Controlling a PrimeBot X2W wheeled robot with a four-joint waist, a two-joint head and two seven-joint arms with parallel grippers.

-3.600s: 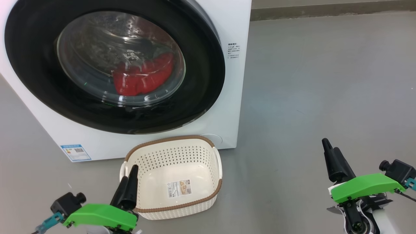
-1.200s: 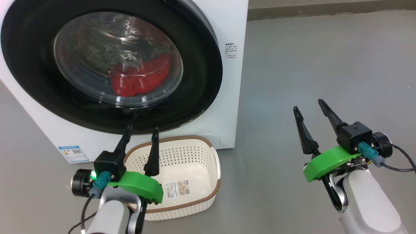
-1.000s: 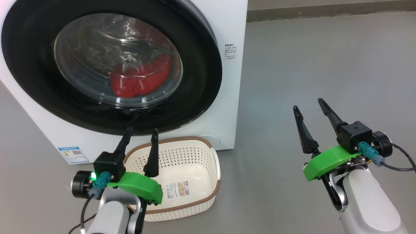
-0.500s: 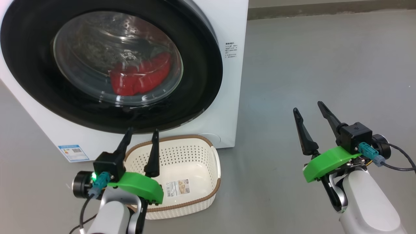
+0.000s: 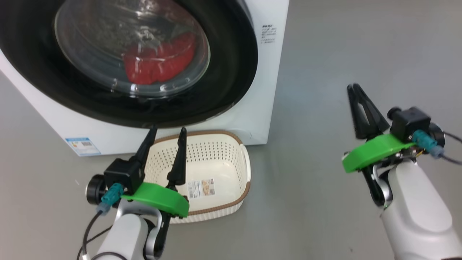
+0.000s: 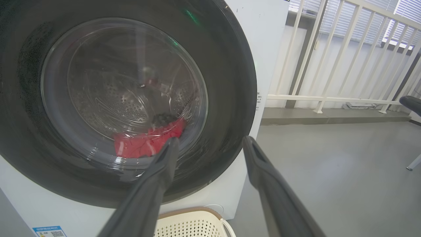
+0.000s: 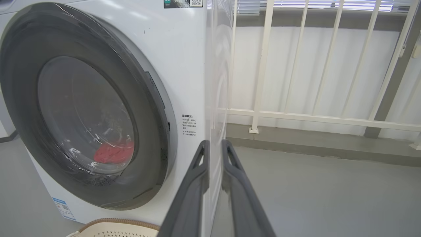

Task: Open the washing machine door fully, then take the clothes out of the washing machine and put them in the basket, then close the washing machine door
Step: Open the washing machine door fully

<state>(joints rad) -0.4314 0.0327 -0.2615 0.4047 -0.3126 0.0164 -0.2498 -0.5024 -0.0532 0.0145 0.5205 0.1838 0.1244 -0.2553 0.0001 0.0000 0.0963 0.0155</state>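
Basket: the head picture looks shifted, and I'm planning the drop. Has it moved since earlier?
No. The basket still sits before the washing machine, near its lower right corner; the camera shifted, not the basket.

Red clothes [image 5: 158, 61], seemingly plain; cream perforated basket [image 5: 213, 151].

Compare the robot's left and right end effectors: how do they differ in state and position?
The left end effector is spread open; the right end effector is closed, its tips nearly together. The left end effector hangs by the basket; the right end effector is over bare floor. Both hold nothing.
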